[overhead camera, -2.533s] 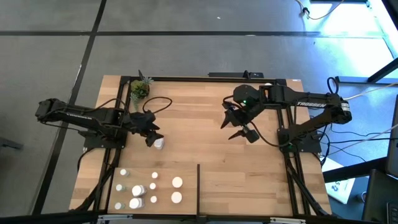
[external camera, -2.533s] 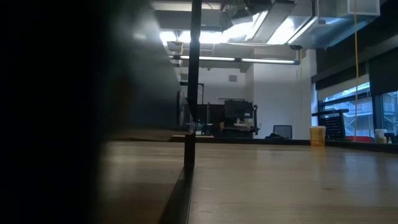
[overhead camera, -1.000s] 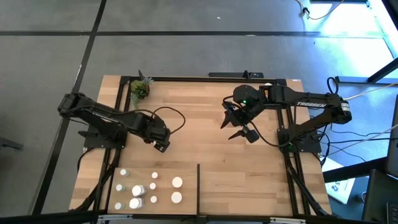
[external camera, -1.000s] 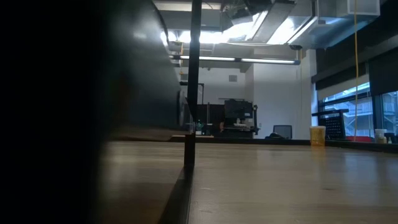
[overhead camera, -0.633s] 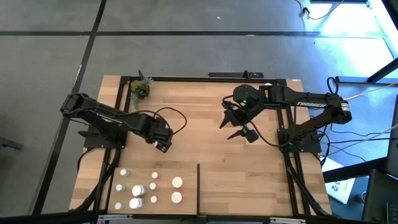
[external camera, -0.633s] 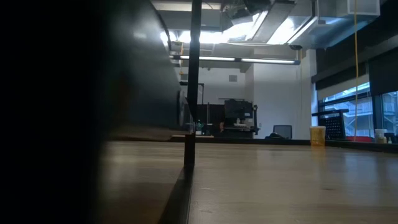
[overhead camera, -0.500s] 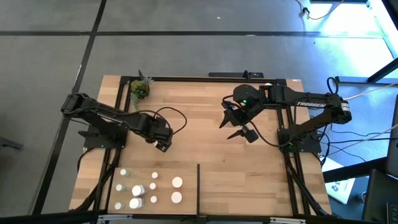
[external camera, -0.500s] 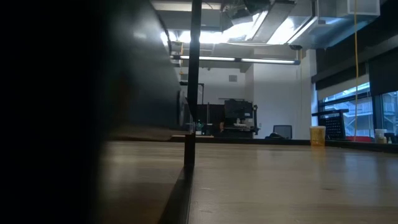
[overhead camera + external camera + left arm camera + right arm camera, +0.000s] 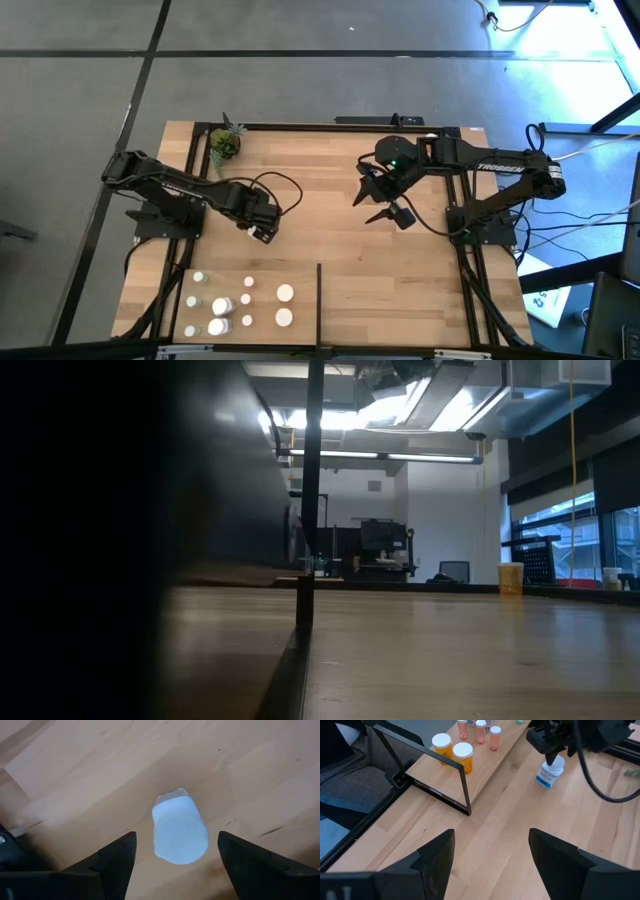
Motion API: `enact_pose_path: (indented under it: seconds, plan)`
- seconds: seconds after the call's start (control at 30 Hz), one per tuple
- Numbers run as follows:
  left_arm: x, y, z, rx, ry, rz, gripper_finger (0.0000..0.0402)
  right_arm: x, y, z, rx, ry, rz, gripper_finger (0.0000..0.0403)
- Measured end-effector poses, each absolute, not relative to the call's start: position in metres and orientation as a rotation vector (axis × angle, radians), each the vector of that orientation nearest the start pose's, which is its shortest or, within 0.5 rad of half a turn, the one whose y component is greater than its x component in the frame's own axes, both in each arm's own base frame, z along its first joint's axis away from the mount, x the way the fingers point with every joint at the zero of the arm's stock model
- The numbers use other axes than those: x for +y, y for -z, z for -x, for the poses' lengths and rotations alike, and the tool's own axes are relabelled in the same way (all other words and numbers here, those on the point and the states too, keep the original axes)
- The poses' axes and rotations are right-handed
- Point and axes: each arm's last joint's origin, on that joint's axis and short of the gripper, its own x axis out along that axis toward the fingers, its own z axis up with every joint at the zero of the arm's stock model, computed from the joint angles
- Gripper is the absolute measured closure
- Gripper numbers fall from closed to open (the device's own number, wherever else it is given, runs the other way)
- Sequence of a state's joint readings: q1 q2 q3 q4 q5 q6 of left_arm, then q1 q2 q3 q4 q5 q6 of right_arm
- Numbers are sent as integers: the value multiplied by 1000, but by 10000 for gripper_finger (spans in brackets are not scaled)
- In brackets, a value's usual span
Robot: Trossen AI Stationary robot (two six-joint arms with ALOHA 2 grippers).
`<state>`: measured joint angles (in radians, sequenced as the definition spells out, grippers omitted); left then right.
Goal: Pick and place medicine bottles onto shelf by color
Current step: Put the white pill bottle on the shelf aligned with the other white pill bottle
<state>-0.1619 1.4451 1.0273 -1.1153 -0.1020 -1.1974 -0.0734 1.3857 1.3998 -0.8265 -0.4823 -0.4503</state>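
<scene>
A white medicine bottle point(image 9: 179, 834) with a white cap stands upright on its base on the wood table top point(image 9: 320, 190), left of the middle. My left gripper point(image 9: 261, 233) points straight down over it, open. Its fingers point(image 9: 116, 862) stand on either side of the bottle with a gap on each side. The right wrist view shows the same bottle point(image 9: 549, 774) under the left gripper. My right gripper point(image 9: 376, 205) hangs open above the table's middle right, holding nothing. Several more bottles point(image 9: 240, 305) stand at the near left.
A thin black divider strip point(image 9: 319, 300) rises at the near edge, right of the bottle group. Orange bottles with white caps point(image 9: 462, 754) stand beyond it in the right wrist view. A small green plant point(image 9: 224, 143) sits at the far left corner. Black frame bars point(image 9: 470, 270) edge the table.
My left arm has sunk a little over the white bottle, with its fingers still apart. The bottle stands where it was.
</scene>
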Motion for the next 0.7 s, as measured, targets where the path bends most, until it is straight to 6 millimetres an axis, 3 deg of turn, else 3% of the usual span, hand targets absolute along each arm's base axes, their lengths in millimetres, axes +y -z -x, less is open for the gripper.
enact_pose_path:
  seconds: [0.37, 0.7]
  plan:
    - [-37, -205, -241, 1349, -843, 755, 129, -7, -359, -280, 681, -552, 197, 146]
    - [-37, -205, -240, 1352, -842, 751, 129, -7, -359, -280, 681, -552, 197, 146]
